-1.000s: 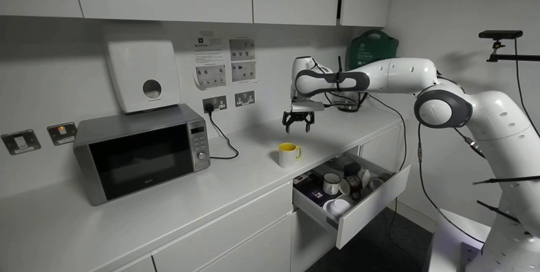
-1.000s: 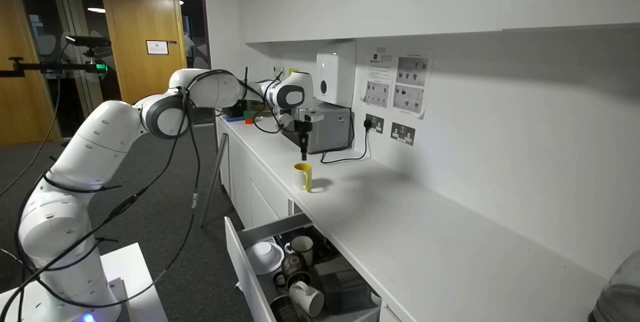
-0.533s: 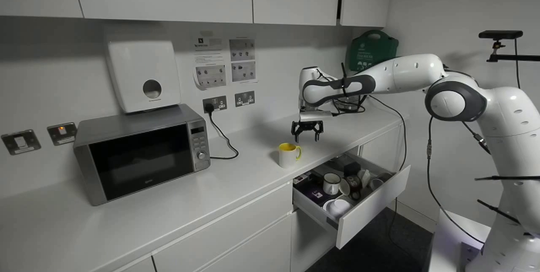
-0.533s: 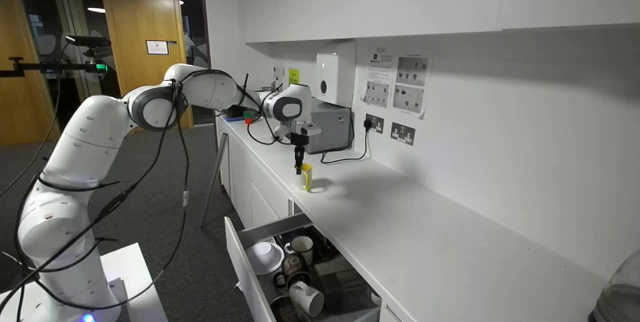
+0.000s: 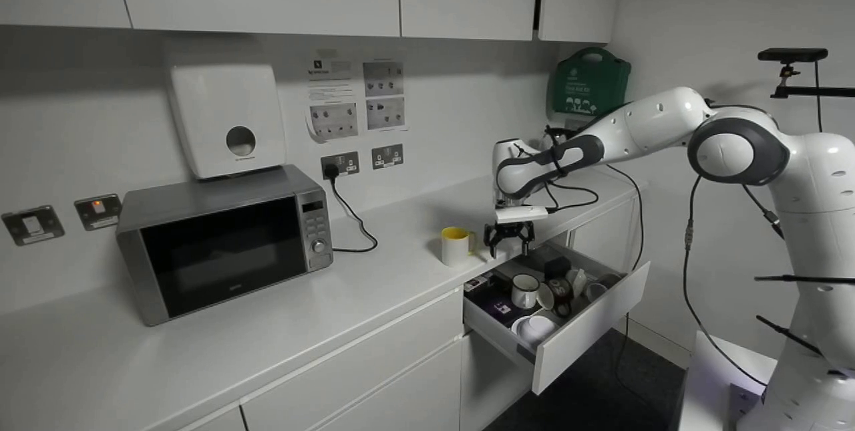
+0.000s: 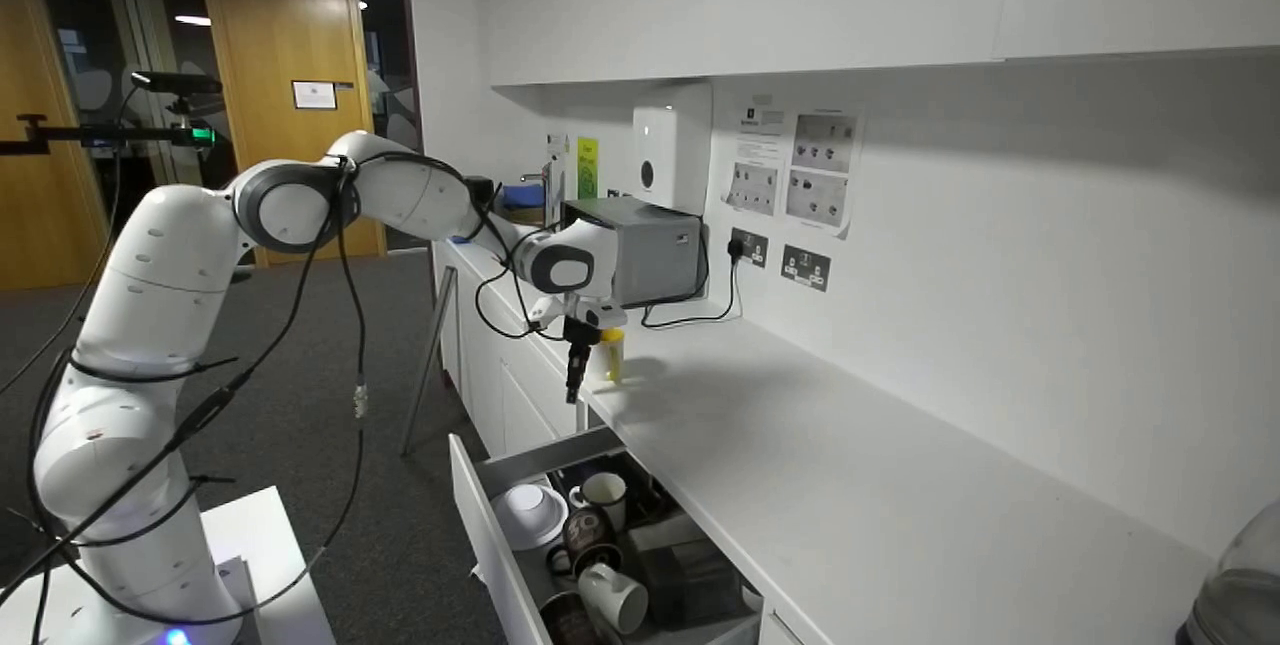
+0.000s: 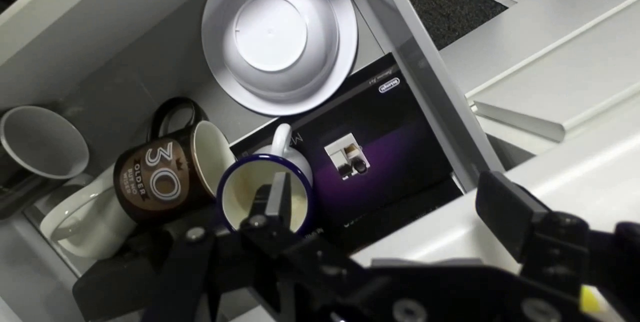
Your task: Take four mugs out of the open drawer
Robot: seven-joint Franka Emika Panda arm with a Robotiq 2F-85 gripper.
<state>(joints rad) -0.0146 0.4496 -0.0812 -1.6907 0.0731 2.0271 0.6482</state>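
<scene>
The drawer stands open in both exterior views. A white mug with yellow inside stands upright on the counter. In the wrist view, the drawer holds an upright white mug with a blue rim, a brown "30" mug on its side, a whitish mug on its side and a dark mug. My gripper is open and empty near the counter edge, above the drawer's inner end. In the wrist view, one finger of the gripper overlaps the blue-rimmed mug.
An upturned white cup on a saucer and a black-purple box lie in the drawer. A dark box is at its back. The counter edge overhangs the drawer. A microwave stands on the counter.
My gripper has moved down and away from the yellow-lined mug, across the counter edge toward the drawer. It stays open. The mugs have not moved.
</scene>
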